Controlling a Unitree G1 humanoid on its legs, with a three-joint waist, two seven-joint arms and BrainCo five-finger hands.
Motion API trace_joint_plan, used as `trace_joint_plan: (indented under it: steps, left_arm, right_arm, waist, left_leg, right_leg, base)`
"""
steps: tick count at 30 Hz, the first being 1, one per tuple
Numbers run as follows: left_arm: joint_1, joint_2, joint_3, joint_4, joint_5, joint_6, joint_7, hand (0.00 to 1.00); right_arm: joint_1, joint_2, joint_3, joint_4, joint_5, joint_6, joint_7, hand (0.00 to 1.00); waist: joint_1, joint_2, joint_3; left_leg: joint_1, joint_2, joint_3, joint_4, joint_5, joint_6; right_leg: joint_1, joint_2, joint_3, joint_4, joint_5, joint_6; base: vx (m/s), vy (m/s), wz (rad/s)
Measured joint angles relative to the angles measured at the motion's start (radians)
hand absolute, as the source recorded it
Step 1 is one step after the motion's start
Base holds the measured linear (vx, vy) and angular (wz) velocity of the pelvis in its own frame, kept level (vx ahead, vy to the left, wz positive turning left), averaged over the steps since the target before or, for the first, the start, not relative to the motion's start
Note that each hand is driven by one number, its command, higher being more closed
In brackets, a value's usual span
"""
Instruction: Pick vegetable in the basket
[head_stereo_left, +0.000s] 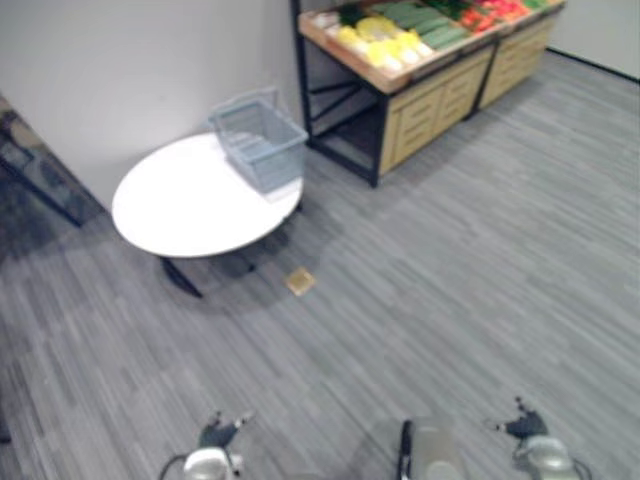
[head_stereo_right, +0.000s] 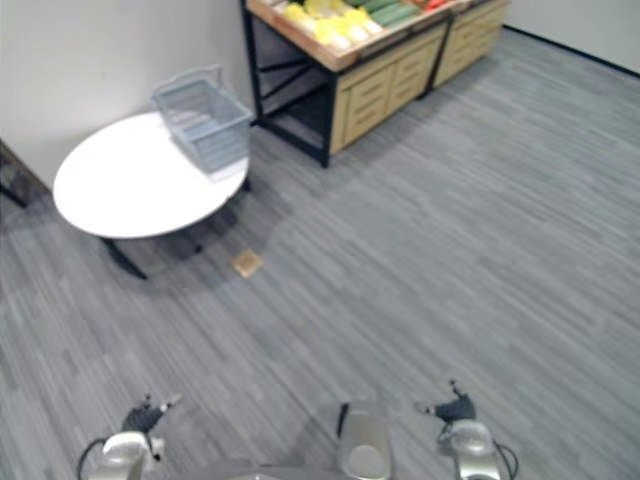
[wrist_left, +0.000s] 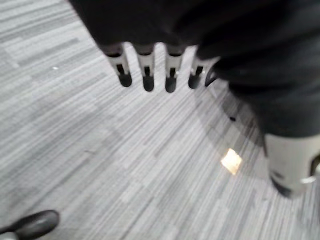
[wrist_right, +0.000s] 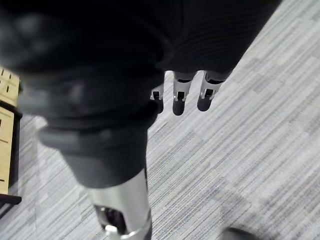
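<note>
My left hand (head_stereo_left: 215, 436) and right hand (head_stereo_left: 526, 426) hang empty with fingers straight, far from the vegetables (head_stereo_left: 400, 38) on the wooden stand (head_stereo_left: 440, 95) past the shopping basket (head_stereo_left: 260, 142); they look light and firm, so I'd grip one round its middle.

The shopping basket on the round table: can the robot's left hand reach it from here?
Probably not. The left hand hangs low, fingers relaxed, with open floor between it and the shopping basket on the white table. Nothing blocks it; it looks too far.
</note>
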Motion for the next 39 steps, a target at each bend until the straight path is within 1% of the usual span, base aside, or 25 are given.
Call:
trace_joint_plan:
  steps: [1,2,3,5,6,7,9,11,14,17,19,20,21,22,23,24,25,27,28,30,31,34,35,38,39]
  left_arm:
    - [-0.005,0.003,0.002,0.0,0.0,-0.002,0.005,0.0]
    - [-0.003,0.008,0.002,0.0,0.0,-0.002,0.007,0.0]
    - [0.002,0.009,0.004,0.006,0.0,-0.003,0.009,0.0]
    - [0.018,0.008,0.001,0.029,0.001,-0.003,0.009,0.0]
    - [0.032,-0.001,0.0,0.029,0.001,-0.003,0.01,0.0]
    - [0.054,-0.015,0.001,0.029,0.0,-0.004,0.01,0.0]
    - [0.077,-0.022,0.001,0.027,-0.003,-0.005,0.01,0.0]
    - [0.108,-0.025,0.004,0.01,-0.008,-0.006,0.012,0.0]
    - [0.13,-0.043,0.021,-0.019,-0.017,-0.012,0.015,0.0]
    - [0.154,-0.045,0.027,-0.032,-0.017,-0.012,0.016,0.0]
    - [0.153,-0.046,0.034,-0.03,-0.016,-0.012,0.014,0.0]
    - [0.151,-0.047,0.034,-0.03,-0.016,-0.012,0.013,0.0]
    - [0.16,-0.053,0.034,-0.021,-0.013,-0.012,0.01,0.0]
    - [0.156,-0.057,0.037,-0.004,-0.008,-0.01,0.007,0.0]
    - [0.156,-0.063,0.038,0.001,-0.007,-0.01,0.005,0.0]
    - [0.159,-0.077,0.041,0.013,-0.006,-0.009,0.003,0.0]
    - [0.167,-0.081,0.042,0.017,-0.005,-0.008,0.0,0.0]
    - [0.163,-0.078,0.043,0.019,-0.004,-0.001,-0.005,0.0]
    - [0.162,-0.071,0.042,0.019,0.003,0.0,-0.006,0.0]
    - [0.162,-0.062,0.038,0.018,0.026,0.0,-0.006,0.0]
    - [0.15,-0.027,0.007,0.016,0.042,-0.002,-0.008,0.0]
    - [0.097,0.011,-0.039,0.008,0.042,-0.011,-0.022,0.0]
    - [0.085,0.022,-0.056,0.006,0.052,-0.016,-0.024,0.0]
    - [0.087,0.046,-0.075,0.009,0.081,-0.02,-0.025,0.0]
    - [0.083,0.037,-0.081,0.005,0.081,-0.02,-0.025,0.0]
  right_arm:
    - [0.014,0.0,0.001,-0.027,-0.019,0.002,-0.001,0.0]
    - [0.02,0.0,0.001,-0.044,-0.027,0.002,-0.001,0.0]
    - [0.025,-0.008,0.003,-0.073,-0.031,0.002,-0.002,0.0]
    - [0.012,-0.031,0.036,-0.157,-0.073,0.002,-0.002,0.0]
    - [0.011,-0.048,0.038,-0.204,-0.09,0.0,0.0,0.0]
    - [-0.015,-0.081,0.052,-0.255,-0.105,-0.001,0.0,0.0]
    - [-0.038,-0.106,0.083,-0.28,-0.105,-0.001,-0.003,0.0]
    - [-0.088,-0.124,0.137,-0.307,-0.105,-0.003,-0.026,0.0]
    - [-0.169,-0.158,0.192,-0.325,-0.115,-0.005,-0.027,0.0]
    - [-0.277,-0.194,0.25,-0.325,-0.143,-0.011,-0.026,0.0]
    - [-0.345,-0.262,0.297,-0.321,-0.151,-0.021,-0.027,0.0]
    - [-0.368,-0.282,0.313,-0.318,-0.159,-0.022,-0.027,0.0]
    - [-0.421,-0.311,0.341,-0.31,-0.176,-0.027,-0.028,0.0]
    - [-0.452,-0.311,0.354,-0.305,-0.189,-0.031,-0.028,0.0]
    - [-0.461,-0.309,0.36,-0.303,-0.201,-0.033,-0.026,0.0]
    - [-0.472,-0.307,0.377,-0.298,-0.232,-0.037,-0.023,0.0]
    - [-0.489,-0.296,0.391,-0.291,-0.26,-0.037,-0.023,0.0]
    - [-0.522,-0.288,0.408,-0.29,-0.269,-0.039,-0.023,0.0]
    - [-0.575,-0.288,0.463,-0.29,-0.272,-0.04,-0.024,0.0]
    - [-0.63,-0.29,0.507,-0.291,-0.286,-0.055,-0.026,0.0]
    - [-0.662,-0.293,0.513,-0.296,-0.291,-0.076,-0.029,0.0]
    - [-0.682,-0.349,0.512,-0.296,-0.29,-0.076,-0.028,0.0]
    - [-0.683,-0.37,0.513,-0.296,-0.289,-0.07,-0.03,0.0]
    - [-0.73,-0.383,0.538,-0.295,-0.289,-0.064,-0.033,0.0]
    - [-0.757,-0.388,0.545,-0.292,-0.289,-0.065,-0.033,0.0]
  waist:
    - [-0.001,-0.015,-0.006]
    - [0.0,-0.027,-0.007]
    - [0.003,-0.036,-0.01]
    - [0.006,-0.011,-0.014]
    - [0.006,0.023,-0.015]
    - [0.017,0.071,-0.007]
    - [0.034,0.075,0.006]
    - [0.062,0.072,0.02]
    - [0.091,0.069,0.023]
    - [0.115,0.054,0.031]
    - [0.112,0.031,0.032]
    - [0.112,0.03,0.031]
    - [0.116,0.041,0.025]
    - [0.125,0.018,0.019]
    - [0.133,-0.002,0.019]
    - [0.149,-0.034,0.021]
    - [0.151,-0.061,0.031]
    - [0.146,-0.071,0.035]
    - [0.147,-0.063,0.042]
    - [0.148,-0.04,0.047]
    - [0.146,-0.041,0.05]
    - [0.137,-0.029,0.06]
    - [0.138,-0.027,0.063]
    - [0.135,-0.05,0.072]
    - [0.128,-0.029,0.078]
  left_leg:
    - [0.036,0.01,-0.014,-0.02,-0.023,-0.044]
    - [0.058,0.012,-0.026,-0.022,-0.041,-0.071]
    - [0.09,0.024,-0.045,-0.009,-0.075,-0.115]
    - [0.034,0.088,-0.071,0.198,-0.084,-0.13]
    - [-0.025,0.138,-0.082,0.355,-0.064,-0.145]
    - [-0.117,0.225,-0.082,0.593,0.078,-0.16]
    - [-0.183,0.291,-0.071,0.798,0.209,-0.143]
    - [-0.294,0.337,0.018,1.059,0.138,-0.078]
    - [-0.421,0.289,0.109,0.992,0.086,-0.083]
    - [-0.478,0.191,0.256,0.59,0.058,-0.084]
    - [-0.475,0.107,0.421,0.204,0.136,-0.062]
    - [-0.476,0.099,0.45,0.132,0.16,-0.059]
    - [-0.481,0.086,0.479,0.049,0.22,-0.041]
    - [-0.467,0.054,0.464,0.05,0.292,0.043]
    - [-0.455,0.025,0.453,0.048,0.284,0.077]
    - [-0.413,-0.028,0.441,0.04,0.265,0.133]
    - [-0.364,-0.072,0.413,0.054,0.233,0.148]
    - [-0.316,-0.097,0.367,0.077,0.19,0.148]
    - [-0.259,-0.105,0.339,0.073,0.18,0.149]
    - [-0.204,-0.096,0.303,0.06,0.15,0.133]
    - [-0.167,-0.099,0.261,0.035,0.123,0.116]
    - [-0.165,-0.082,0.17,0.039,0.104,0.082]
    - [-0.167,-0.083,0.148,0.041,0.09,0.054]
    - [-0.185,-0.089,0.112,0.096,0.047,-0.009]
    - [-0.205,-0.068,0.105,0.114,0.041,-0.02]
  right_leg:
    - [0.001,-0.008,0.03,-0.227,0.088,0.02]
    - [-0.005,-0.016,0.047,-0.245,0.086,0.021]
    - [-0.02,-0.009,0.066,-0.18,0.152,0.028]
    - [-0.051,0.014,0.057,-0.005,0.169,0.014]
    - [-0.031,0.035,0.026,0.017,0.142,-0.032]
    - [0.033,0.083,-0.006,0.017,0.091,-0.062]
    - [0.134,0.114,-0.017,-0.016,0.052,-0.081]
    - [0.312,0.132,-0.024,-0.122,0.027,-0.104]
    - [0.422,0.127,-0.03,-0.229,0.025,-0.108]
    - [0.519,0.095,-0.063,-0.307,0.006,-0.09]
    - [0.597,0.06,-0.141,-0.349,-0.022,-0.038]
    - [0.612,0.059,-0.151,-0.354,-0.031,-0.025]
    - [0.632,0.064,-0.168,-0.348,-0.052,0.008]
    - [0.642,0.031,-0.172,-0.304,-0.078,0.043]
    - [0.637,0.001,-0.172,-0.258,-0.088,0.058]
    - [0.616,-0.055,-0.168,-0.113,-0.093,0.067]
    - [0.567,-0.113,-0.145,0.114,-0.064,0.092]
    - [0.462,-0.133,-0.062,0.435,-0.053,0.115]
    - [0.375,-0.129,-0.026,0.601,-0.064,0.094]
    - [0.313,-0.128,-0.037,0.595,-0.096,0.032]
    - [0.254,-0.118,-0.027,0.474,-0.119,-0.003]
    - [0.19,-0.057,0.06,0.086,-0.103,0.002]
    - [0.187,-0.045,0.082,-0.072,-0.035,0.007]
    - [0.173,-0.052,0.087,-0.159,0.178,0.023]
    - [0.169,-0.036,0.068,-0.166,0.185,0.011]
  base:
    - [0.56,-0.345,0.98]
    - [0.59,-0.371,0.83]
    - [0.6,-0.414,0.54]
    - [0.64,-0.471,0.42]
    - [0.55,-0.391,0.18]
    - [0.54,-0.351,0.09]
    - [0.55,-0.259,0.04]
    - [0.55,-0.228,0.07]
    - [0.39,-0.09,0.01]
    - [0.44,0.046,0.17]
    - [0.58,0.148,0.69]
    - [0.58,0.164,0.59]
    - [0.72,0.23,0.41]
    - [0.61,0.219,0.37]
    - [0.73,0.304,0.42]
    - [0.59,0.29,0.57]
    - [0.57,0.268,0.7]
    - [0.52,0.14,0.84]
    - [0.46,0.068,0.76]
    - [0.39,0.008,0.63]
    - [0.41,-0.077,0.82]
    - [0.27,-0.159,0.96]
    - [0.23,-0.184,0.98]
    - [0.33,-0.312,0.59]
    - [0.3,-0.303,0.33]
